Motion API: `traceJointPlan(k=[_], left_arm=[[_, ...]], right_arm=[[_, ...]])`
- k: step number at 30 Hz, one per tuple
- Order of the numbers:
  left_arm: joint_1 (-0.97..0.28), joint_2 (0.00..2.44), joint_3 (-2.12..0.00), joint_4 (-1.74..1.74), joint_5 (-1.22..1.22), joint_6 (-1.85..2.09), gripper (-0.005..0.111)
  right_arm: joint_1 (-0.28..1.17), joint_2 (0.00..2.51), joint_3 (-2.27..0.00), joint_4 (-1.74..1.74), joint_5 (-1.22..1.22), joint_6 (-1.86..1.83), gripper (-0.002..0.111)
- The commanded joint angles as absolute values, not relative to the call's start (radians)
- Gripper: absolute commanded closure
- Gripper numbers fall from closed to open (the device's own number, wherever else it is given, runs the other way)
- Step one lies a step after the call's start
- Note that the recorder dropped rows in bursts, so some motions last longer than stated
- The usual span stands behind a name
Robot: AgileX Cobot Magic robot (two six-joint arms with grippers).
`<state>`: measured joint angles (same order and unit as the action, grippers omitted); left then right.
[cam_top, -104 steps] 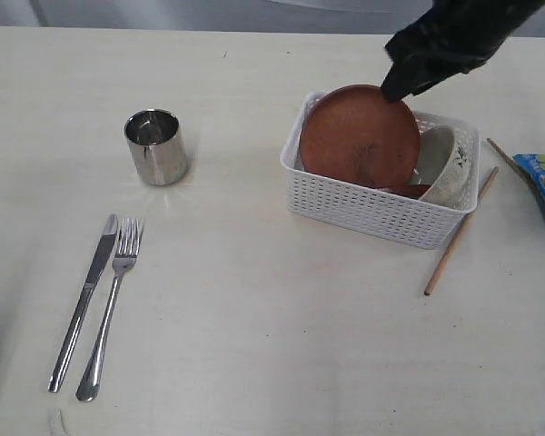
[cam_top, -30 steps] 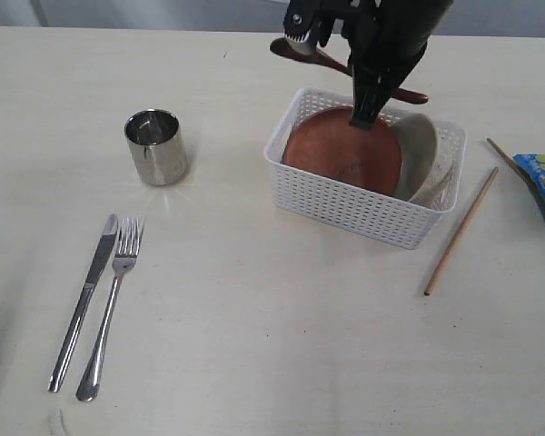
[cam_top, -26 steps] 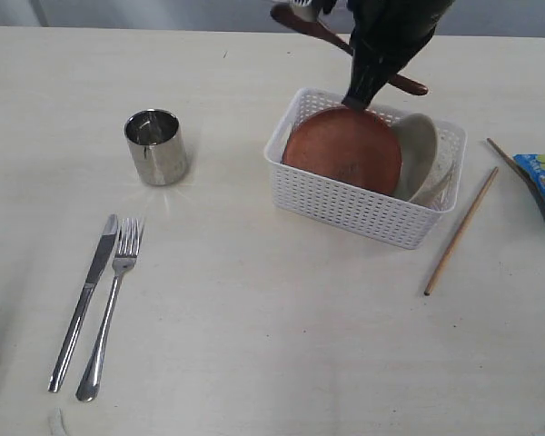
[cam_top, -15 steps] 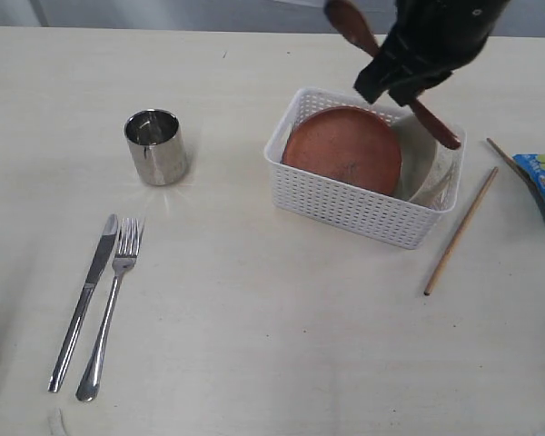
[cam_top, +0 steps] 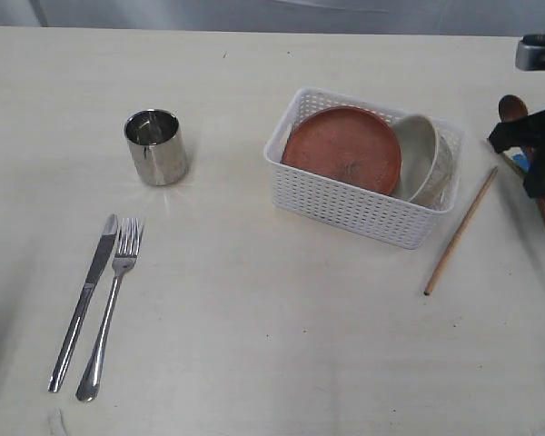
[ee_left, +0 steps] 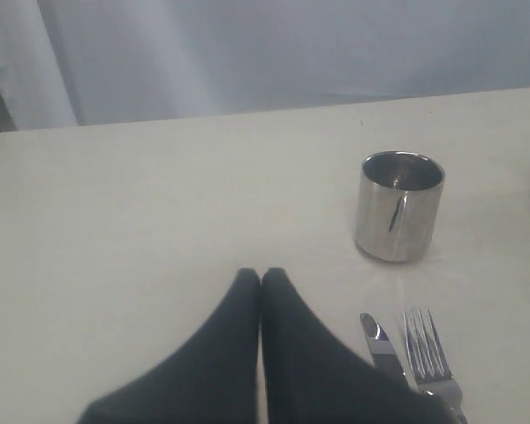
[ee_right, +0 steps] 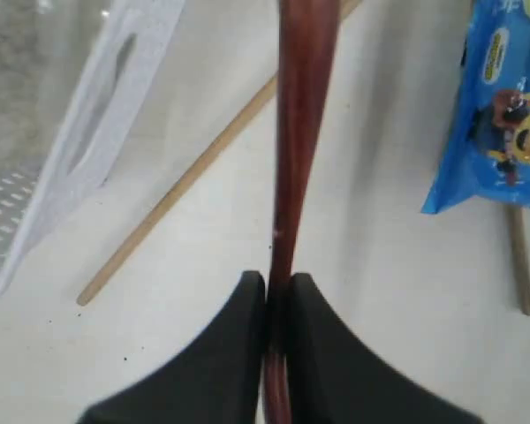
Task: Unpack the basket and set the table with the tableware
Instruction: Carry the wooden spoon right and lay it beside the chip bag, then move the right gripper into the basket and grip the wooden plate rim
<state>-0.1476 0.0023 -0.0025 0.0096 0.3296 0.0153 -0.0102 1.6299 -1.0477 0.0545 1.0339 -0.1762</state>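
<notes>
Right gripper sits at the far right edge of the table, well clear of the basket. Its jaws are pinched almost fully together on the handle of the spoon. In the right wrist view both fingers press against the dark red handle, one on each side. The spoon is slanted, with its bowl end toward the far side of the table. I cannot tell whether any part of it touches the surface. Below it lies the blue bag, with a second chopstick partly tucked under it. The other chopstick lies flat and angled just right of the basket, not touching it. Inside the basket, the plate leans tilted across the left part. The bowl rests on its side against the plate at the right end. Left gripper is well above the table with its jaws closed tip to tip, nothing between them. The knife and fork lie side by side near it. The cup stands upright beyond them, well left of the basket.
</notes>
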Motion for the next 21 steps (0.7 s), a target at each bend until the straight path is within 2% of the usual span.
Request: traceJointPlan(k=[1, 11, 13, 18, 19, 21], left_arm=[[-0.153, 0.000, 0.000, 0.007, 0.321, 0.011, 0.107], [-0.153, 0.000, 0.000, 0.007, 0.321, 0.011, 0.107], [-0.153, 0.000, 0.000, 0.007, 0.321, 0.011, 0.107], [-0.153, 0.000, 0.000, 0.007, 0.321, 0.011, 0.107], [-0.153, 0.000, 0.000, 0.007, 0.321, 0.011, 0.107], [-0.153, 0.000, 0.000, 0.007, 0.321, 0.011, 0.107]], right_arm=[[-0.021, 1.699, -1.033, 0.065, 0.974, -0.181, 0.109], [-0.021, 1.829, -1.033, -0.124, 0.923, -0.030, 0.108], [-0.021, 1.830, -1.033, -0.115, 0.909, -0.030, 0.101], [-0.021, 1.827, -1.063, -0.097, 0.923, -0.017, 0.065], [-0.019, 1.826, -1.081, -0.095, 0.943, -0.010, 0.062], [-0.019, 1.818, -1.117, -0.087, 0.988, -0.007, 0.062]])
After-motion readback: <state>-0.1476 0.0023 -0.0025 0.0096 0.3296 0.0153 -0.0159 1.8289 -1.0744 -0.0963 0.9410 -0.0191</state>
